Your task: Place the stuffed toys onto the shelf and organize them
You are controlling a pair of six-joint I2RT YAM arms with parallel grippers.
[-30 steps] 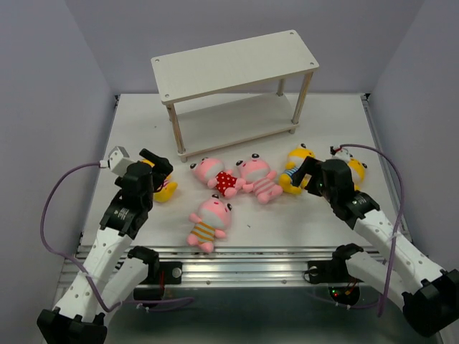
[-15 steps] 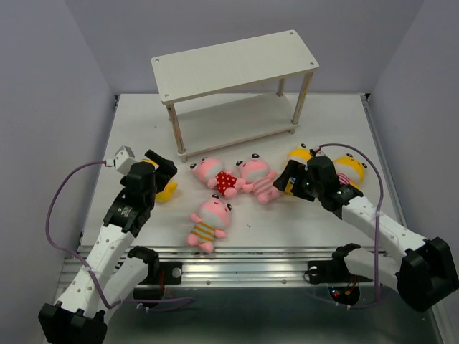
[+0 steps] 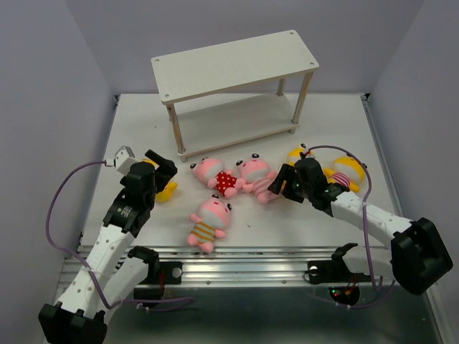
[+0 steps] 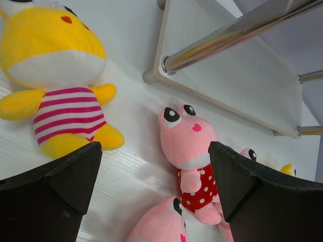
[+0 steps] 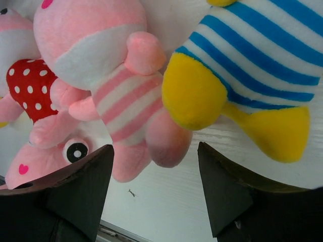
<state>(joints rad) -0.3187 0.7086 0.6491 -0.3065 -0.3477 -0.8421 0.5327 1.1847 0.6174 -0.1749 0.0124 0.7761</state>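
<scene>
The off-white two-tier shelf point(image 3: 237, 75) stands at the back with both boards bare. Several stuffed toys lie in front of it. A yellow toy with red stripes point(image 3: 167, 190) point(image 4: 63, 85) lies by my open, empty left gripper point(image 3: 162, 169) point(image 4: 156, 189). A pink polka-dot toy point(image 3: 217, 175) point(image 4: 194, 156), a pink striped toy point(image 3: 257, 176) point(image 5: 103, 60) and a pink toy with yellow stripes point(image 3: 209, 221) lie mid-table. My open, empty right gripper point(image 3: 284, 183) point(image 5: 156, 189) hovers just above the feet of the pink striped toy and the yellow blue-striped toy point(image 3: 297, 155) point(image 5: 252, 60). Another yellow toy point(image 3: 346, 172) lies at the right.
The shelf's near left leg point(image 4: 232, 38) and lower board show in the left wrist view. Grey walls close in the table on the left, back and right. A metal rail point(image 3: 237, 252) runs along the near edge by the arm bases.
My right gripper has swung left, from over the two yellow toys to the gap between the blue-striped yellow toy and the pink striped toy. The left arm shifted only slightly.
</scene>
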